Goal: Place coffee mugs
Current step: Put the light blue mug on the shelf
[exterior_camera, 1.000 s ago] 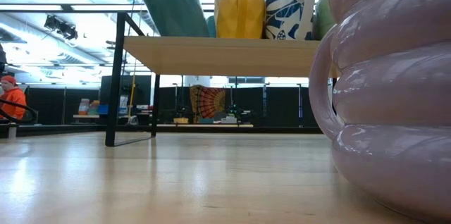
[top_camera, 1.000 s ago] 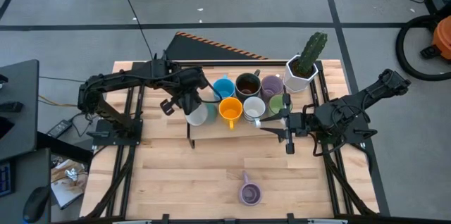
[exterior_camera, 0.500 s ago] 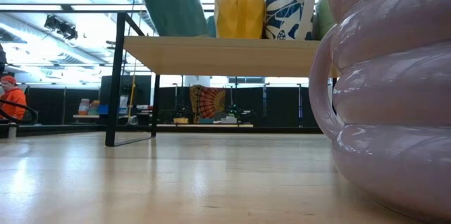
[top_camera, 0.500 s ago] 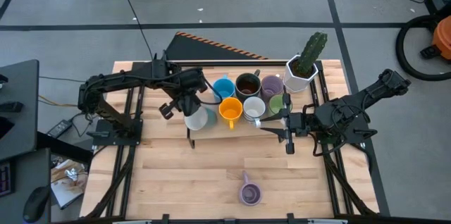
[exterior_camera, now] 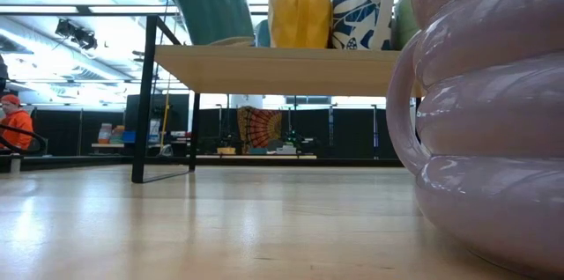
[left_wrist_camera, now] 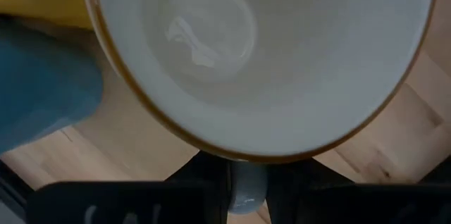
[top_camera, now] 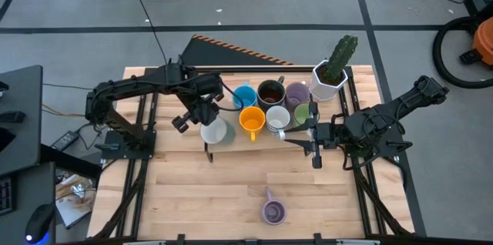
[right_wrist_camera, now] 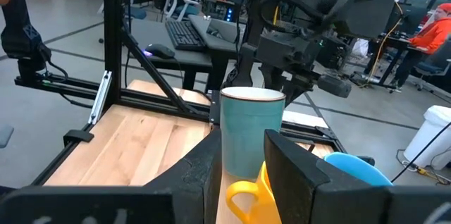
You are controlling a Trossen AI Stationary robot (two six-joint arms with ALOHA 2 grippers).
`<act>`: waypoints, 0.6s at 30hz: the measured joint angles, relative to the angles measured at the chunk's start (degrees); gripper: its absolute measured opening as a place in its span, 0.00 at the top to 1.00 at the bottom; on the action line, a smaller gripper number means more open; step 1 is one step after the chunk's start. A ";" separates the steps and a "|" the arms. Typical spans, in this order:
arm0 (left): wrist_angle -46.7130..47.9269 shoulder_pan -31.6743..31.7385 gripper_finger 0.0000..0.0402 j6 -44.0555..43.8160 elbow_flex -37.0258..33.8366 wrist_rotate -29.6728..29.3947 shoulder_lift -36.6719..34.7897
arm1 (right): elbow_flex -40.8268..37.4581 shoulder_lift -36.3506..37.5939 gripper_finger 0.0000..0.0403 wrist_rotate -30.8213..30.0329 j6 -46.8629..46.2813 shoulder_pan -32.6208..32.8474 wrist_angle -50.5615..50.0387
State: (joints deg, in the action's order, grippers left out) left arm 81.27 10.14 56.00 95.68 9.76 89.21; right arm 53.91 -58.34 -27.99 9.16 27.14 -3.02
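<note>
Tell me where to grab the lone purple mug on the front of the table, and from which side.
Grip the purple mug by its rim wall from straight above. It stands upright, mouth open upward, alone on bare wood, with its handle pointing toward the shelf; put one finger inside and one outside, away from that handle.

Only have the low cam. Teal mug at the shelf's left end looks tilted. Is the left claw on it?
Observer: Yes. In the left wrist view the teal mug's handle sits between the left claw's fingers.
Operator: Where's the right arm?
Observer: The right claw waits at the front right of the mug cluster, open and holding nothing.
Operator: How many mugs are on the shelf?
Observer: Seven from above, in two rows on the shelf. Blue, brown and purple sit behind, and teal, orange, white and green sit in front.
</note>
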 joint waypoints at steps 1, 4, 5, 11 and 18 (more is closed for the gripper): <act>0.08 0.26 0.85 -0.31 0.00 0.19 0.02 | 0.00 0.00 0.72 0.00 0.01 0.00 0.13; 0.07 0.80 0.85 -0.85 0.00 0.56 0.02 | 0.00 -0.01 0.72 0.00 0.33 0.00 0.66; 0.07 0.94 0.85 -0.90 0.00 0.55 0.01 | 0.00 -0.01 0.72 0.00 0.56 0.00 0.88; 2.41 0.95 0.85 -1.70 2.17 0.21 0.25 | 0.00 -0.01 0.72 0.00 1.12 0.00 0.89; 8.69 0.95 0.85 -4.37 11.97 -0.50 4.20 | 0.00 -0.02 0.72 -0.46 1.28 -0.24 1.21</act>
State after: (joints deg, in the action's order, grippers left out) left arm 89.96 11.09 51.63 107.65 9.26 93.41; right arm 53.91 -58.36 -28.45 10.44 26.89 -1.81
